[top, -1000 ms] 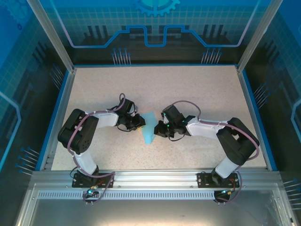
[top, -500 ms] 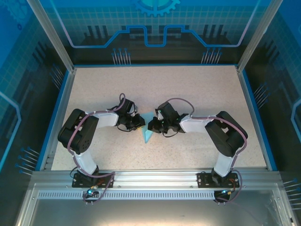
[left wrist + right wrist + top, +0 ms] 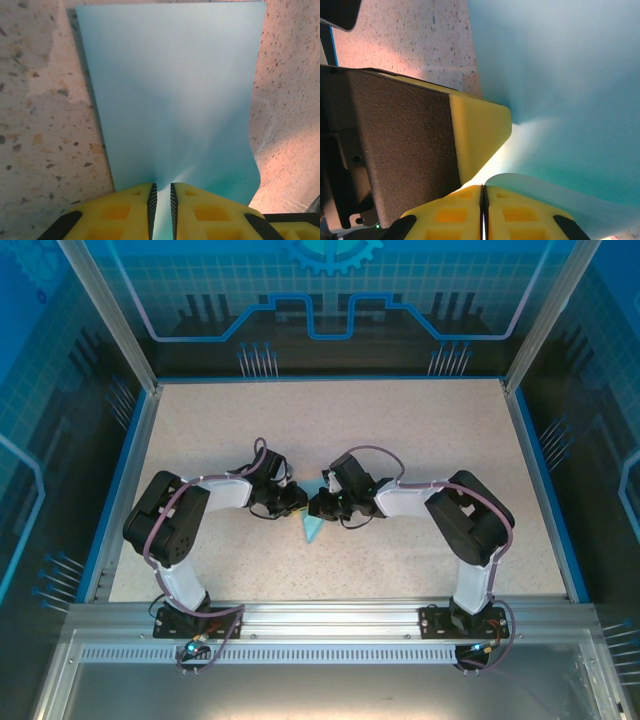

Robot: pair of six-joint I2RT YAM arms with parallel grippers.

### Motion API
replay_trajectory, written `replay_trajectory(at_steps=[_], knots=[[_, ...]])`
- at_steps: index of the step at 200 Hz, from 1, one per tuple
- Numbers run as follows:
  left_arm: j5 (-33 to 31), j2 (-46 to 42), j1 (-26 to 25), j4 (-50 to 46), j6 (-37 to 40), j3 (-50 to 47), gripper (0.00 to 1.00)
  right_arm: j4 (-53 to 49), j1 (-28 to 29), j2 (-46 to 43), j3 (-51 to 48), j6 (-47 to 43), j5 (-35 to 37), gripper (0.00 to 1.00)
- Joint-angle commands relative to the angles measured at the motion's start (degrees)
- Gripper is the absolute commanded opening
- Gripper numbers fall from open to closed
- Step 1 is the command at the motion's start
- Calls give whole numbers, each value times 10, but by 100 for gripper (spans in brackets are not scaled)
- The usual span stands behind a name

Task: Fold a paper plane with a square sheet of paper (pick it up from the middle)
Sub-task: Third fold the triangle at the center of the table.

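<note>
1. The left arm (image 3: 190,515) bends at the elbow and reaches inward and to the right over the tabletop (image 3: 400,430). Its forearm lies low and ends at the left claw (image 3: 296,502).
2. The right arm (image 3: 455,512) mirrors it. Its elbow is raised and its forearm points left, putting the right claw (image 3: 318,506) just beside the left claw, tip to tip.
3. The left claw (image 3: 161,200) is nearly closed, leaving only a narrow slit. The light-blue sheet of paper (image 3: 170,100) shows through that slit, and the sheet fans out ahead of the tips, flat on the tabletop (image 3: 40,125).
4. The right claw (image 3: 483,202) has its yellow pads pressed together. A curled lip of the sheet of paper (image 3: 560,75) runs out from their tips.
5. One finger (image 3: 480,132) of the left claw sits just ahead of the right claw, touching the sheet.
6. From above, a pointed end of the sheet (image 3: 311,530) sticks out below and between the two claws.
</note>
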Motion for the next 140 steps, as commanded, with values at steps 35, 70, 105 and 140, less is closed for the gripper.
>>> replay_trajectory(at_steps=[35,70,105,140], knots=[[-15,-19,3,-34,10,9,24,-47,15,14,19,-24,-7,10],[-23,-51,3,-23,6,11,29,-52,16,15,21,-27,-4,10],[-46,-37,3,-28,7,16,27,-50,17,18,23,-27,-2,10],[-85,-8,3,-55,8,22,19,-48,17,20,27,-27,-1,10]])
